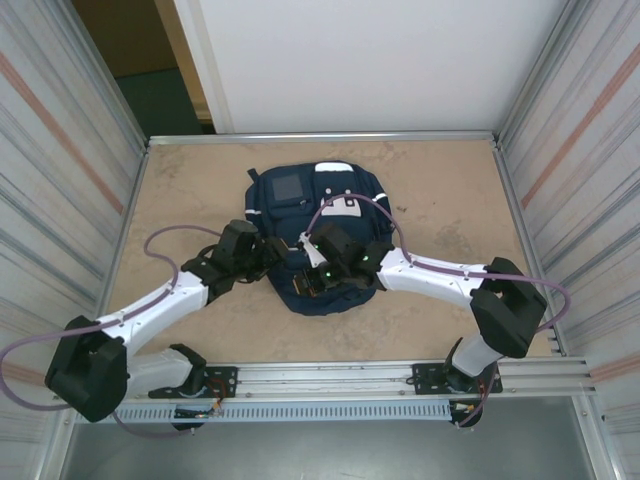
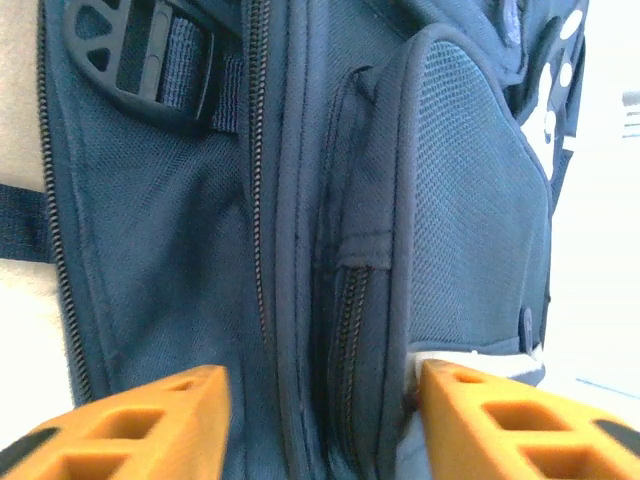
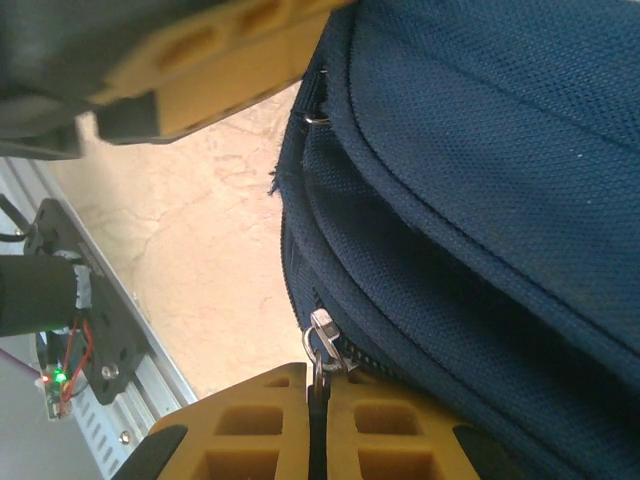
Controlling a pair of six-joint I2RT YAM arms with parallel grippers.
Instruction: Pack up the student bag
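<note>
You are working at the near end of the large navy blue fabric backpack (image 1: 325, 200), which is lying mid-table on the beige tabletop (image 1: 440, 200) with its long axis running near to far. Your right gripper (image 3: 318, 390) is pinching the small silver metal zipper pull (image 3: 321, 335) near the bag's near-left corner, its fingers closed together on it. Your left gripper (image 2: 320, 410) is sitting just left of it, jaws partly apart and straddling a zippered seam ridge, apparently gripping nothing. Both arms are reaching inward, so the right one is best placed to pull.
</note>
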